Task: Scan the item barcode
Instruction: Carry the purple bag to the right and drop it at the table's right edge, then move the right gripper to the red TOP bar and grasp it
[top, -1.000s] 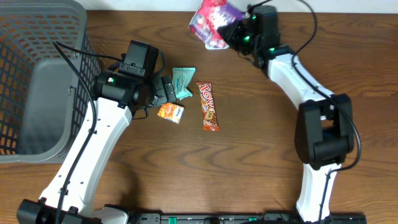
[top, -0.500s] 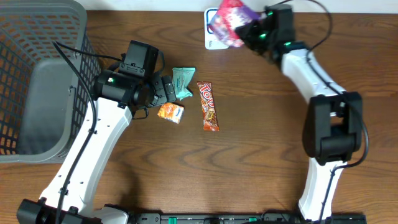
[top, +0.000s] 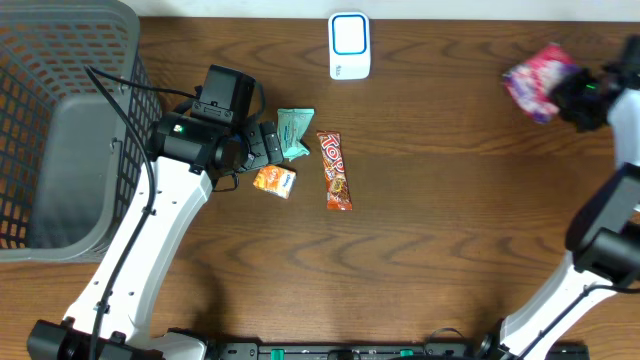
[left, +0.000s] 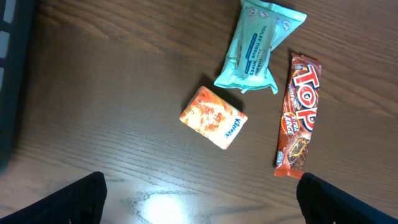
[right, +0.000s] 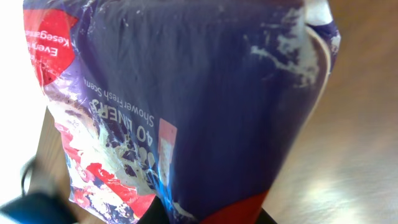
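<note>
Overhead: at the far right edge of the desk (top: 430, 250), the right gripper (top: 578, 97) is clamped on a pink and purple packet (top: 538, 82). The white barcode scanner (top: 349, 45) lies well off to that gripper's left. The left gripper (top: 272, 146) is spread wide over a teal wipes pack (top: 296, 128).

Left wrist: an orange packet (left: 213, 117) lies ahead of the wide left gripper (left: 199, 202), with the wipes pack (left: 258, 46) and a candy bar (left: 298, 115) beyond it.

Right wrist: the packet (right: 180, 99) fills the view, pinched at its bottom edge.

Mock checkout — scanner (top: 349, 45), basket (top: 28, 150)
</note>
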